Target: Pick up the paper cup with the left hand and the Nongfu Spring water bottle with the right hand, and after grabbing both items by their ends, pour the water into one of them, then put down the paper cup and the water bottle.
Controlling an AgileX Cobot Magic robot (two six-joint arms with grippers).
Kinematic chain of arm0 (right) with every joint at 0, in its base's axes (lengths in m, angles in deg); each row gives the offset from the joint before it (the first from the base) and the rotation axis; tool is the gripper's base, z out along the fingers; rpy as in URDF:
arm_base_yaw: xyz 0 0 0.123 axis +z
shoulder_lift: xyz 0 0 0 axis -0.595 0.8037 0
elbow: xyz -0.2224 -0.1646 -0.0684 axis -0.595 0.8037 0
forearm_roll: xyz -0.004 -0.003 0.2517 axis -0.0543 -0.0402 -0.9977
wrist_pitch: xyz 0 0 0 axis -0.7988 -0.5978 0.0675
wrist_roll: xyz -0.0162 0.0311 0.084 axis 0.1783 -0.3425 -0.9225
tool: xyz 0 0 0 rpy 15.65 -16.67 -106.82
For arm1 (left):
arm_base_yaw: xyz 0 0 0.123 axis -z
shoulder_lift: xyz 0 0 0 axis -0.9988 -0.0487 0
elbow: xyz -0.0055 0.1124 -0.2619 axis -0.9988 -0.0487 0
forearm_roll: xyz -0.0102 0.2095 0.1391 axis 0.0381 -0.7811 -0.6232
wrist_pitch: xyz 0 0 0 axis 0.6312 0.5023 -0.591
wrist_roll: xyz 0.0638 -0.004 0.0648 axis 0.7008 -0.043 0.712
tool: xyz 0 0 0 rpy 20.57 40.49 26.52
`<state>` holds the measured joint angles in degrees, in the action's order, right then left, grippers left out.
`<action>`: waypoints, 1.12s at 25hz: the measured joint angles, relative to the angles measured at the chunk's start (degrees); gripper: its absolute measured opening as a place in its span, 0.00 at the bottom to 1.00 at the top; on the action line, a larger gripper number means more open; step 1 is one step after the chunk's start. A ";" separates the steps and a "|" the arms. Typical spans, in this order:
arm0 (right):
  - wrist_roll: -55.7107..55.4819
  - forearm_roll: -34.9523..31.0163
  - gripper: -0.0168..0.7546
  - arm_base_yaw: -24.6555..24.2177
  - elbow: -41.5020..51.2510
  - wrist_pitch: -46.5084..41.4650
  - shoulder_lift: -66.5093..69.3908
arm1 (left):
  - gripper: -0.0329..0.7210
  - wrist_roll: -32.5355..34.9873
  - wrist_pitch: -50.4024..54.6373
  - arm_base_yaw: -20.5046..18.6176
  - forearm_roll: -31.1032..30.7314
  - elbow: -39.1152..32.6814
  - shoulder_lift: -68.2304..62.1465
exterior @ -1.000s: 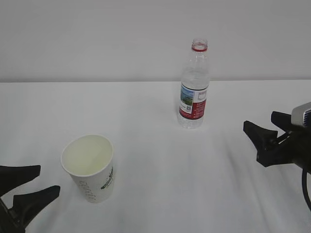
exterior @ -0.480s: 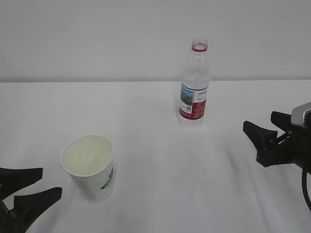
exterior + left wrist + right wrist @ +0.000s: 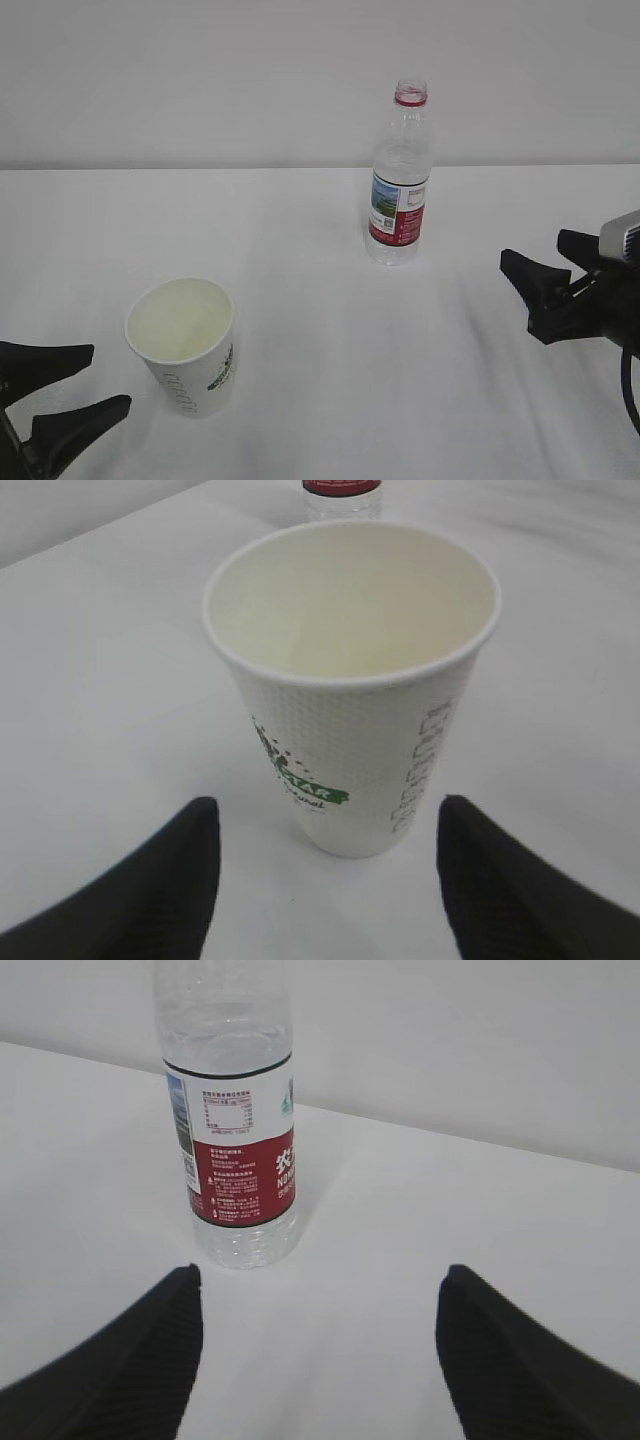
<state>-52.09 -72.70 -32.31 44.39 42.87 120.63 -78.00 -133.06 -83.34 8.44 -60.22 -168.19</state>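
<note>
Both my grippers are spread apart and empty, left gripper (image 3: 62, 386) beside the paper cup (image 3: 186, 345), right gripper (image 3: 550, 271) facing the water bottle (image 3: 400, 185).

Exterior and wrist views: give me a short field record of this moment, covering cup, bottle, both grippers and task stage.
cup: upright on table, front left, looks empty
bottle: upright, uncapped, farther back, right of centre
left gripper: open, short of cup, not touching
right gripper: open, right of bottle, not touching
held: nothing
stage: both pickups not yet done
</note>
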 joint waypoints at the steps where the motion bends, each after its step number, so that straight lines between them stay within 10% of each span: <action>1: 0.00 0.00 0.74 0.00 0.00 0.00 0.00 | 0.73 0.00 0.01 0.00 0.00 0.00 0.00; 8: -1.03 0.00 0.74 0.00 0.00 0.00 0.00 | 0.90 0.13 -0.39 3.37 0.21 0.00 -2.12; 28: -1.84 0.00 0.74 0.00 0.00 0.00 0.00 | 0.92 3.64 -0.51 6.49 7.92 4.93 -12.45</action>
<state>-53.93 -72.70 -32.31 44.39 42.87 120.63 -74.36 -133.57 -76.85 16.36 -55.29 -180.64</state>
